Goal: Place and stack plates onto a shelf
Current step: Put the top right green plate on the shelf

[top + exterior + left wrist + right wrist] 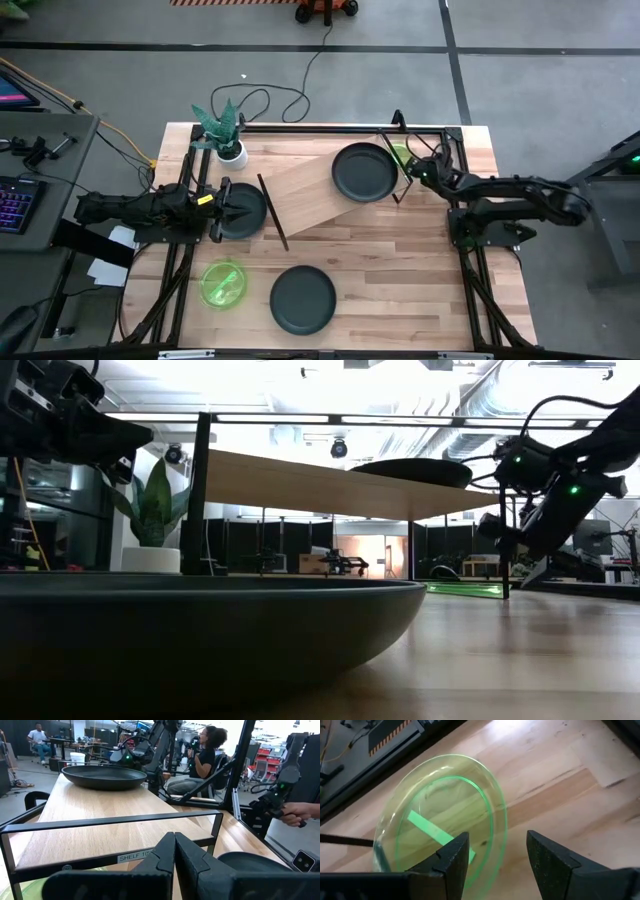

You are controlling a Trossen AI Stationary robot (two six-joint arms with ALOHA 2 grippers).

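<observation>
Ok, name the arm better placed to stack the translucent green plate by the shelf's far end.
Right. The right gripper hangs open beside that translucent green plate; the left gripper sits across the table.

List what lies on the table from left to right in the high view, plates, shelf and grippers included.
Left gripper → green plate on the tabletop → potted plant → dark plate under the left gripper → dark plate at the table's front → shelf → dark plate on the shelf → green plate beside the shelf → right gripper.
</observation>
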